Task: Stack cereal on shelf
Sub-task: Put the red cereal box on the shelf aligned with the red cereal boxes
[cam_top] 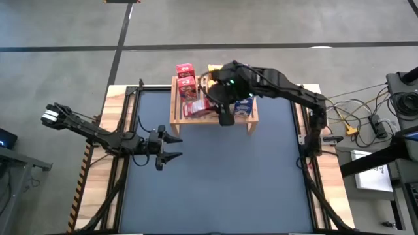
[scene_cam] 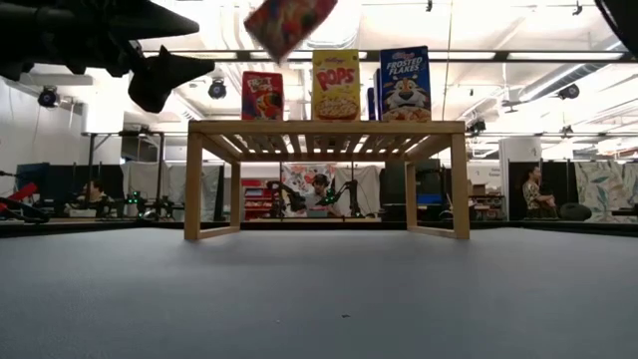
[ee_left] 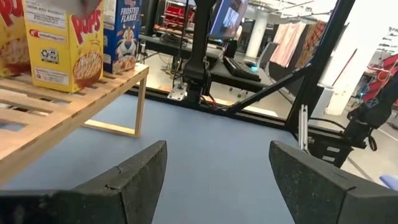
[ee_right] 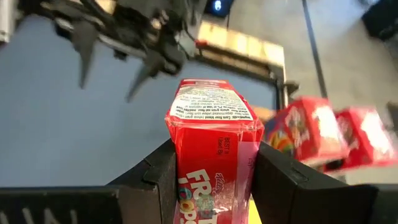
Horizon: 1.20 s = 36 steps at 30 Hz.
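My right gripper (ee_right: 214, 163) is shut on a red cereal box (ee_right: 211, 143) and hangs over the wooden slatted shelf (cam_top: 176, 119). That box shows tilted, high above the shelf top (scene_cam: 324, 128), as the red box (scene_cam: 289, 22) in the low view. On the shelf stand two more red boxes (cam_top: 186, 77), two yellow Pops boxes (scene_cam: 336, 86) and two blue Frosted Flakes boxes (scene_cam: 405, 85), each on its bottom end. My left gripper (cam_top: 171, 147) is open above the blue mat, near the shelf's left leg and touching nothing. My right gripper pinches the red cereal box between its two fingers (ee_right: 155, 180), one on each of two opposite faces, on the box's lower half (ee_right: 186, 171). Its free end (ee_right: 211, 102) sticks out beyond the fingertips. The box is lifted clear, tilted above the shelf.
The blue mat (cam_top: 215, 183) spreads in front of the shelf, between black frame rails on the table's left and right. Cables and equipment lie off the table's right edge (cam_top: 366, 124). People sit in the room behind the table (scene_cam: 319, 189).
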### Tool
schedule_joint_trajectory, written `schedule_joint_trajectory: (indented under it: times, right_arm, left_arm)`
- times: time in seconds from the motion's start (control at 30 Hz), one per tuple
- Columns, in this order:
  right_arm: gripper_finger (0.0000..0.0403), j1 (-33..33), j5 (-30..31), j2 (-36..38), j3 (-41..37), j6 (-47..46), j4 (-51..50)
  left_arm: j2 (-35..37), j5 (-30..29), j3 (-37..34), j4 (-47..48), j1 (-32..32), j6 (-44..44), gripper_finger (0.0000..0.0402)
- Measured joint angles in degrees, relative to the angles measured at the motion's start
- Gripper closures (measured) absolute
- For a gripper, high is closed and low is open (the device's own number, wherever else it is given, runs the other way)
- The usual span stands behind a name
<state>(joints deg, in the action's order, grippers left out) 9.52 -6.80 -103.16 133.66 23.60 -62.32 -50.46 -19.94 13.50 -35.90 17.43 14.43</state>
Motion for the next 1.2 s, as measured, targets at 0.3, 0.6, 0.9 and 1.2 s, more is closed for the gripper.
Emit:
schedule_joint_trajectory:
  times: [0.3, 0.6, 0.9, 1.2]
  right_arm:
    - [0.0252, 2.9, -5.7, -1.5, 0.0, 0.0, -2.5]
    - [0.0255, -1.6, -6.0, -0.3, 0.2, -1.8, -5.7]
    - [0.0253, -3.3, -5.7, -0.5, 0.2, -1.5, -6.0]
    - [0.0254, -3.3, -5.7, -0.5, 0.2, -2.8, -6.1]
  left_arm:
    - [3.8, -3.3, 1.9, 1.3, -0.2, -3.3, 0.0135]
    - [5.9, -10.8, 17.0, 21.3, -0.2, -10.9, 0.0135]
    - [-2.5, -13.6, 34.0, 41.2, -0.2, -12.5, 0.0129]
    - [-9.3, -13.8, 42.8, 48.0, -0.3, -12.8, 0.0055]
